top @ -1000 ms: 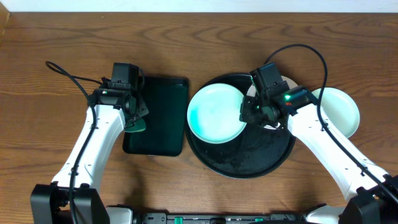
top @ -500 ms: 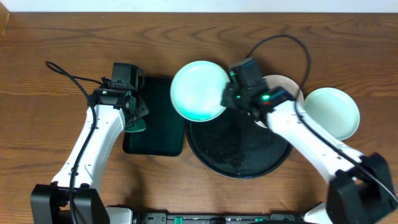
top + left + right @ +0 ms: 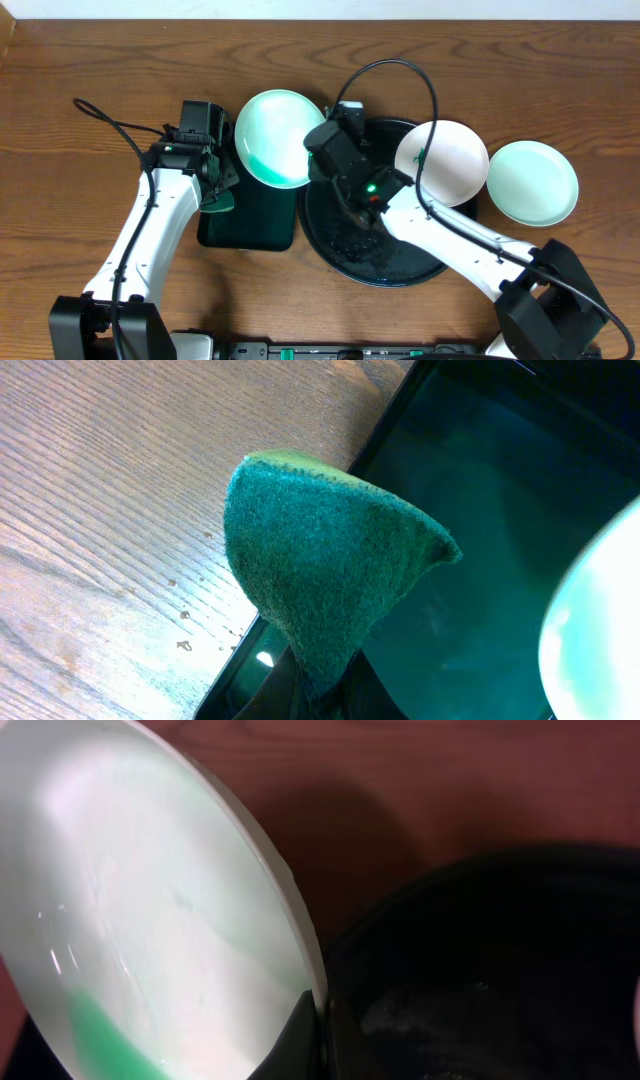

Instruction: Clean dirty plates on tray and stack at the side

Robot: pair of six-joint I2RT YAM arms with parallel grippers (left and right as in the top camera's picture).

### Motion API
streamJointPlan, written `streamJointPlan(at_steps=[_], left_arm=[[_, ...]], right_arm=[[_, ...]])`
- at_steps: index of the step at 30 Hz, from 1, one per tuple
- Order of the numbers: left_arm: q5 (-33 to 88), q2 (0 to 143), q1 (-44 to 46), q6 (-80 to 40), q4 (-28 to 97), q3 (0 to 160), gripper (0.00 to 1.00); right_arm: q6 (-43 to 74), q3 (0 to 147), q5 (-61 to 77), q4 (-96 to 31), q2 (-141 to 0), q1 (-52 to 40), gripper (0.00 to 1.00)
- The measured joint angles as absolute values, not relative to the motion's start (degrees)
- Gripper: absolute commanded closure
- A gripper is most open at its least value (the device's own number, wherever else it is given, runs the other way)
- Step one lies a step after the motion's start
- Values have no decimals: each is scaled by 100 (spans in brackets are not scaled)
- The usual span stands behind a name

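My right gripper (image 3: 318, 152) is shut on the rim of a pale mint-green plate (image 3: 277, 138) and holds it tilted over the far end of the dark green rectangular tray (image 3: 250, 220). The right wrist view shows that plate (image 3: 150, 920) pinched at its edge by the gripper (image 3: 316, 1025), with the black tray (image 3: 500, 970) beside it. A white plate (image 3: 442, 162) lies on the right rim of the round black tray (image 3: 385, 245). Another mint plate (image 3: 532, 182) rests on the table to the right. My left gripper (image 3: 216, 192) is shut on a green sponge (image 3: 320, 560).
The green rectangular tray (image 3: 480, 500) lies left of the black tray, almost touching it. The sponge hangs over its left edge. Black cables arc above both arms. Wooden tabletop surrounds everything, with a wall edge along the far side.
The right arm has carried the mint plate leftward, off the black tray to above the green tray's far end, uncovering the white plate. The left arm has stayed put.
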State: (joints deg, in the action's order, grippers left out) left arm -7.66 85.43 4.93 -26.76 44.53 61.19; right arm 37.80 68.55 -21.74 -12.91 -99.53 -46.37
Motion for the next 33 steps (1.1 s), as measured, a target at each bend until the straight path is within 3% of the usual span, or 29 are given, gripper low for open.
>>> streamJointPlan(at_steps=[15,23,33], left_arm=[[-768,8543,493,-2676,4453,6119,93],[-768,8543,493,-2676,4451,6119,93],[-768,8543,493,-2676,4447,6119,93]], right_arm=[[2163,6855,-3404,-209,-9953,-5146,99],[687,6858,-3728,1020,-9953,-5205,99],[-854,6858,-3811,1669,-9953,-5212,99]])
